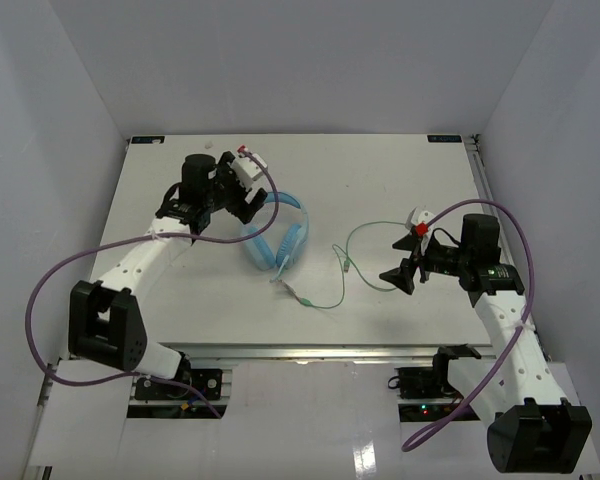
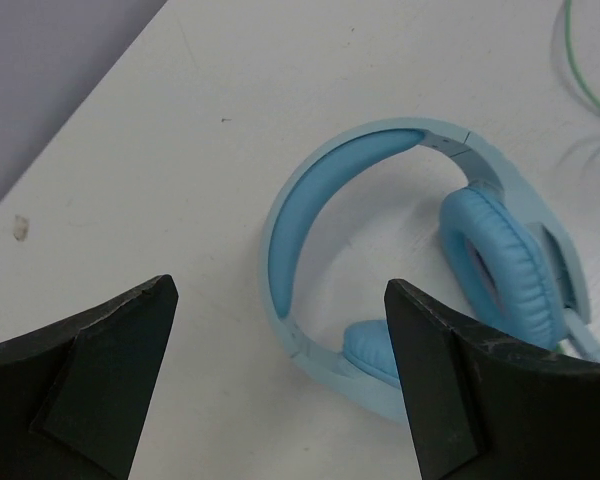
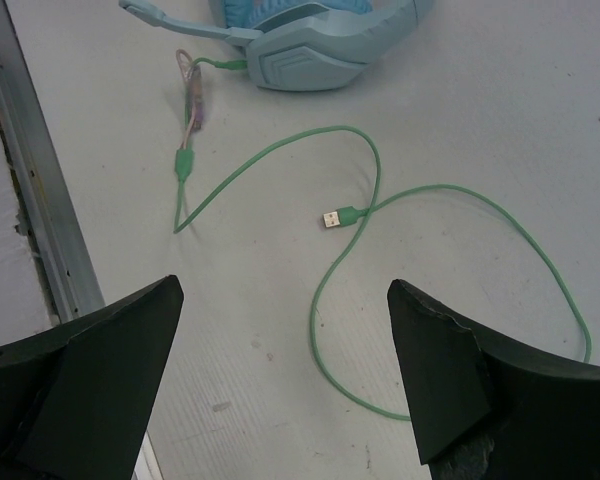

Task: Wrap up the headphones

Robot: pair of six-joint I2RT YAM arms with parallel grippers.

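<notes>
The light blue headphones (image 1: 277, 236) lie flat on the white table, left of centre. Their pale-green cord (image 1: 325, 300) runs from the near earcup and loops right to a USB plug (image 1: 349, 266). My left gripper (image 1: 252, 207) is open and empty, hovering over the headband's far-left side. In the left wrist view the headband and earcups (image 2: 420, 250) lie ahead of the gripper (image 2: 280, 370). My right gripper (image 1: 400, 262) is open and empty just right of the cord loop. In the right wrist view the cord (image 3: 352, 290) and plug (image 3: 332, 218) lie ahead of the gripper (image 3: 285, 370).
Thick purple robot cables (image 1: 40, 290) arc beside both arms. A metal rail (image 3: 30, 170) runs along the table's near edge. Grey walls enclose the table on the left, back and right.
</notes>
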